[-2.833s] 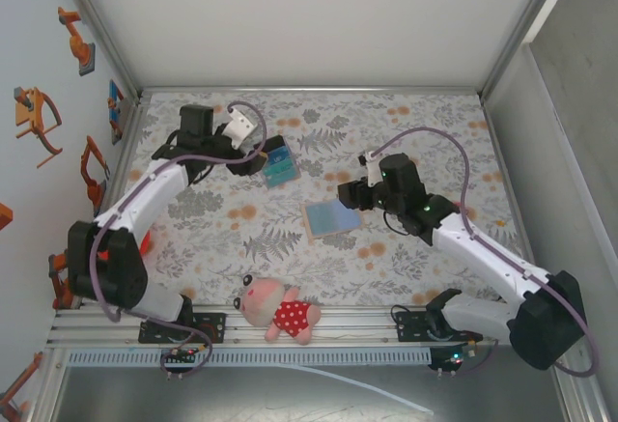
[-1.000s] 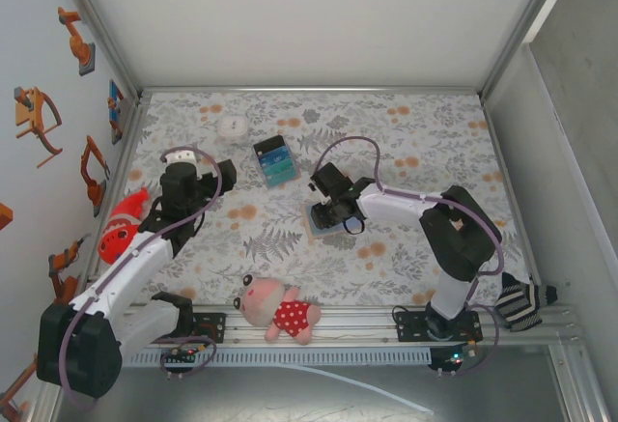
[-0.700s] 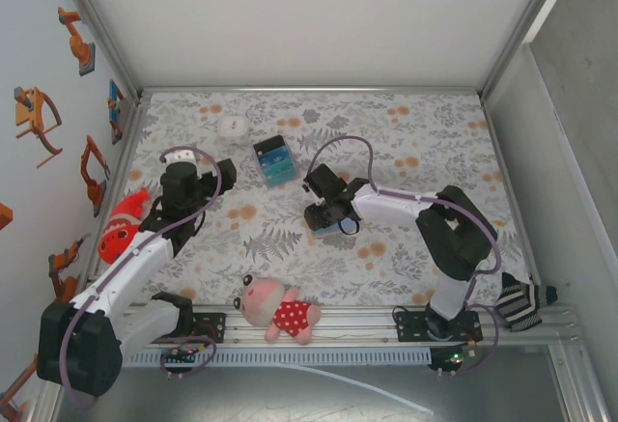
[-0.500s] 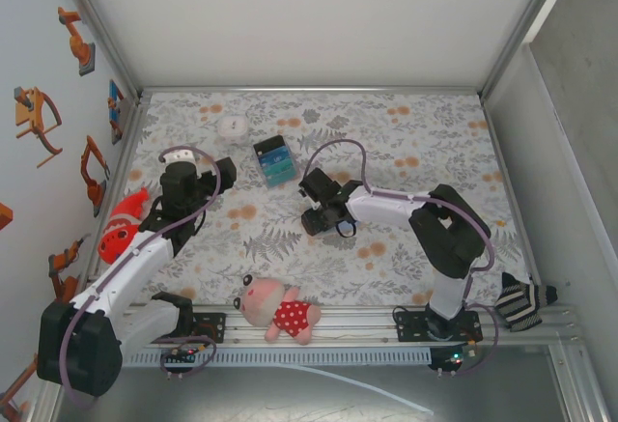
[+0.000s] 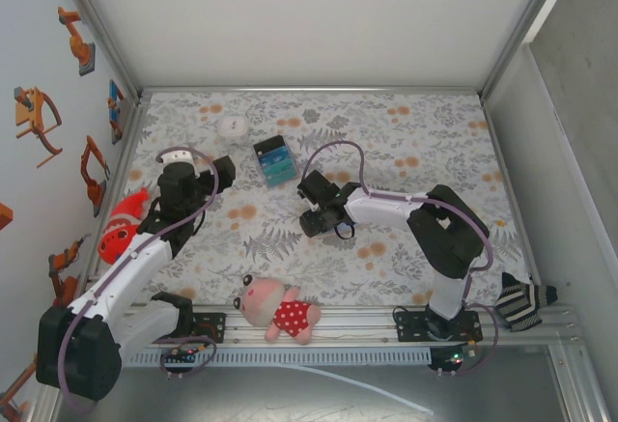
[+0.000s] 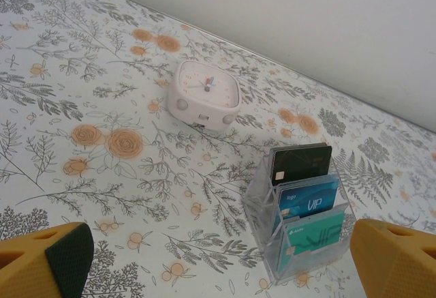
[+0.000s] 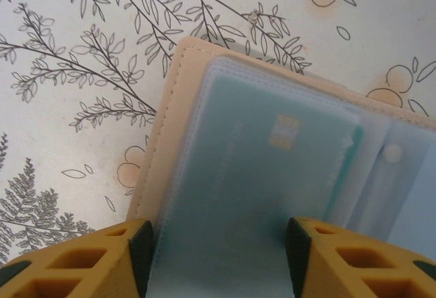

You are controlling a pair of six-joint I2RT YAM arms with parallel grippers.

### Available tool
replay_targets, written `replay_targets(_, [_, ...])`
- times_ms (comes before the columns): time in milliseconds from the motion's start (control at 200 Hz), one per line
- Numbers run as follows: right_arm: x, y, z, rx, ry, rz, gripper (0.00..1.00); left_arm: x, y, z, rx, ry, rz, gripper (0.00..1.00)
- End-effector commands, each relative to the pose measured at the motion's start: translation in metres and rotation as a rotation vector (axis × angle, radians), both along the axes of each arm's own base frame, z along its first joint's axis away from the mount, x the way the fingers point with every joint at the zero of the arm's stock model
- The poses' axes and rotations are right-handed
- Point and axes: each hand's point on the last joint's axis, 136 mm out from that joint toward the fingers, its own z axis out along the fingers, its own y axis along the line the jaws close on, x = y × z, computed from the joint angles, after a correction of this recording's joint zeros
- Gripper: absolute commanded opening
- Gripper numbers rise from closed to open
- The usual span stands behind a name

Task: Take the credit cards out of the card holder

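card holder [image 7: 170,127]: laid open under the right arm, centre of the top view
left gripper [image 6: 221,264]: spread wide, left of the top view
right gripper [image 7: 218,243]: set astride the clear sleeve [image 7: 259,175]; grip cannot be told

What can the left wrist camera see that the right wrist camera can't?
The left wrist camera sees a white clock and a clear stand holding three cards. The right wrist camera sees the open card holder with a teal card inside a see-through sleeve. Both see the flowery tablecloth and yellow fingers, those of the left end effector and those of the right end effector.
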Motion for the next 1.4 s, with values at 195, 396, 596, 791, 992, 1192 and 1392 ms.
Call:
replay_targets(195, [-0.003,-0.012,-0.017,-0.004,0.030,-0.034,0.48,0.003,-0.006,0.019,-0.033,-0.046,-0.018,0.97])
replay_targets(396, [0.002,-0.011,-0.014,0.054,0.040,-0.060,0.38,0.005,-0.005,0.024,-0.025,-0.052,-0.013,0.97])
replay_targets(596, [0.006,-0.011,-0.009,0.072,0.029,-0.067,0.33,0.006,-0.004,0.031,-0.021,-0.067,-0.009,0.97])
replay_targets(791, [0.010,-0.012,0.001,0.096,0.015,-0.074,0.29,0.005,-0.005,0.034,-0.020,-0.070,-0.013,0.97])
replay_targets(992, [0.015,-0.014,0.010,0.109,-0.006,-0.083,0.28,0.004,-0.004,0.039,-0.017,-0.082,-0.015,0.97])
replay_targets(1192, [0.018,-0.021,0.014,0.094,-0.035,-0.102,0.28,0.003,-0.007,0.043,-0.013,-0.092,-0.026,0.97])
replay_targets(1392, [0.021,-0.034,0.020,0.078,-0.070,-0.130,0.31,0.002,-0.018,0.049,0.009,-0.122,-0.070,0.97])
